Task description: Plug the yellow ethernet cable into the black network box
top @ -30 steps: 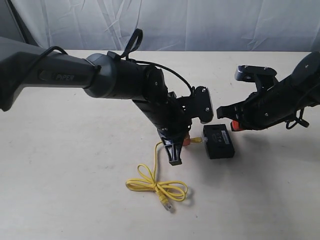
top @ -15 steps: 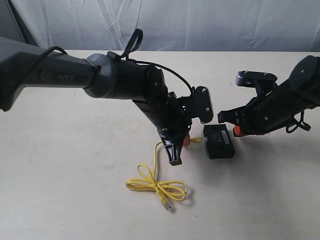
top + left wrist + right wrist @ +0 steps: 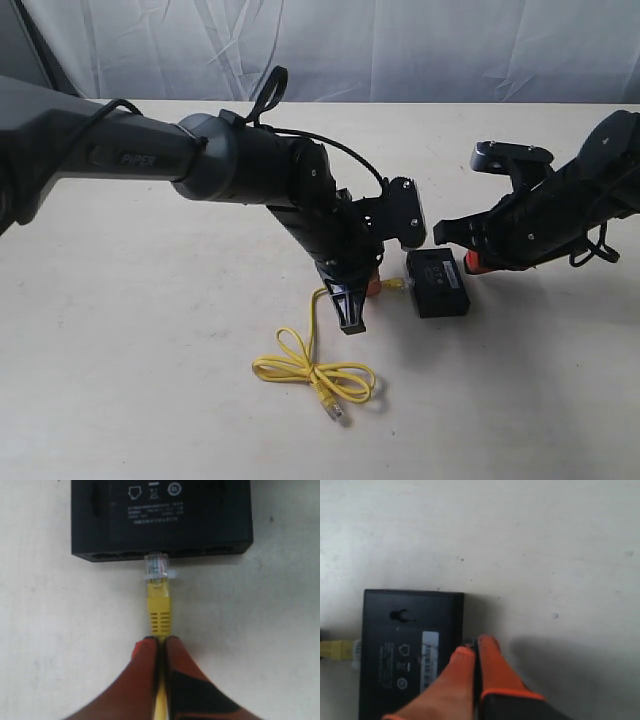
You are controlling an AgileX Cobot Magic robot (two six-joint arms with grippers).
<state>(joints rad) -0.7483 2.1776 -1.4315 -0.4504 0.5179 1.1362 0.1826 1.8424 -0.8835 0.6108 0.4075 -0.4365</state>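
The black network box [image 3: 160,515] lies flat on the table, label up, with its row of ports facing my left gripper [image 3: 159,642]. That gripper is shut on the yellow ethernet cable just behind the yellow boot. The clear plug [image 3: 156,567] has its tip at the mouth of a middle port, and most of its body is outside. The rest of the yellow ethernet cable [image 3: 315,372] lies looped on the table. My right gripper [image 3: 476,647] is shut, its fingertips at the opposite edge of the black network box [image 3: 405,650].
A pale tabletop [image 3: 150,380] carries everything, backed by a white cloth curtain [image 3: 400,50]. The cable's free plug [image 3: 335,409] rests near the front. The left arm [image 3: 250,165] reaches across the middle, close above the box.
My right gripper has come down and toward the box's far edge. The left gripper and plug have barely shifted at the port side.
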